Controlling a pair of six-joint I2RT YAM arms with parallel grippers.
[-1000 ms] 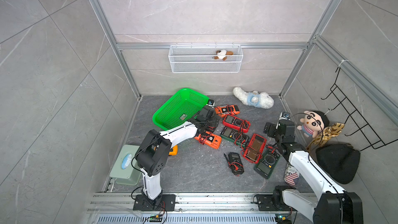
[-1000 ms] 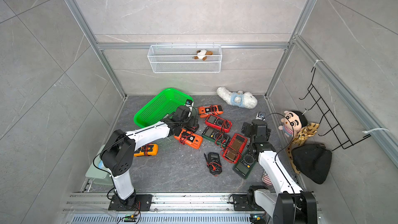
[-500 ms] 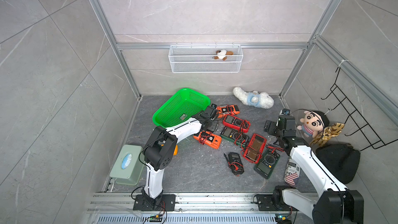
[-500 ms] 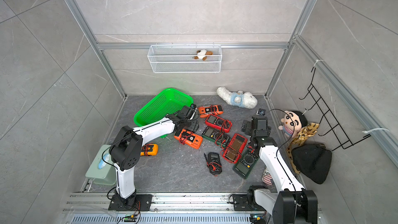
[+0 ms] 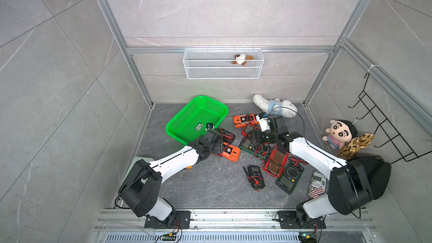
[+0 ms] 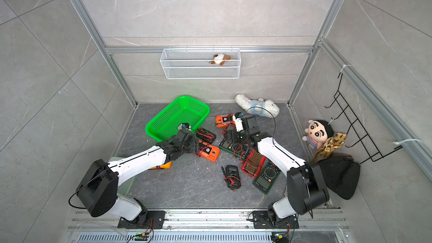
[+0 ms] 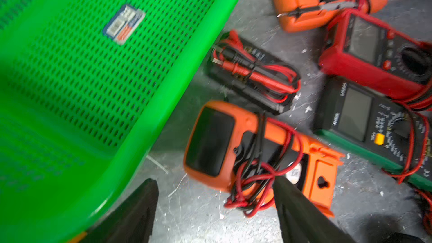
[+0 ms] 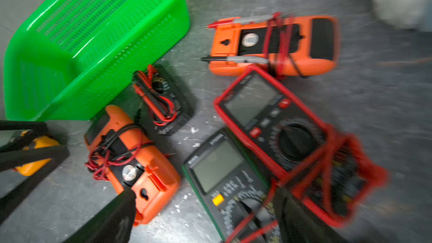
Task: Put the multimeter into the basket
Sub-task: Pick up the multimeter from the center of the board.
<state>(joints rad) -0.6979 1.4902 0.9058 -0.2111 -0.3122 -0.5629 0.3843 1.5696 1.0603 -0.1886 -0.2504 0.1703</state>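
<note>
The bright green basket [image 5: 197,119] lies at the back left of the floor with only its label inside. Several multimeters lie beside it. My left gripper [image 7: 215,180] is open over bare floor between the basket rim [image 7: 177,85] and an orange multimeter [image 7: 257,155] lying face down, wound in red and black leads; one finger [image 7: 292,202] is at the lead bundle. My right gripper [image 8: 204,191] is open above a green-edged multimeter [image 8: 224,174], next to a red multimeter [image 8: 268,115]. In a top view the left gripper [image 5: 219,146] and right gripper [image 5: 254,135] flank the orange one [image 5: 230,151].
A small black multimeter [image 5: 225,134] lies against the basket. More meters: orange [image 5: 243,120], red [image 5: 274,163], green [image 5: 291,176], black [image 5: 256,176], yellow [image 6: 161,165] under the left arm. Plush toys [image 5: 274,108], a doll [image 5: 339,134] and a black bag [image 5: 374,176] lie right.
My right arm has swung left from the right side to over the middle multimeters. My left gripper has drawn back from the basket's corner to the orange multimeter.
</note>
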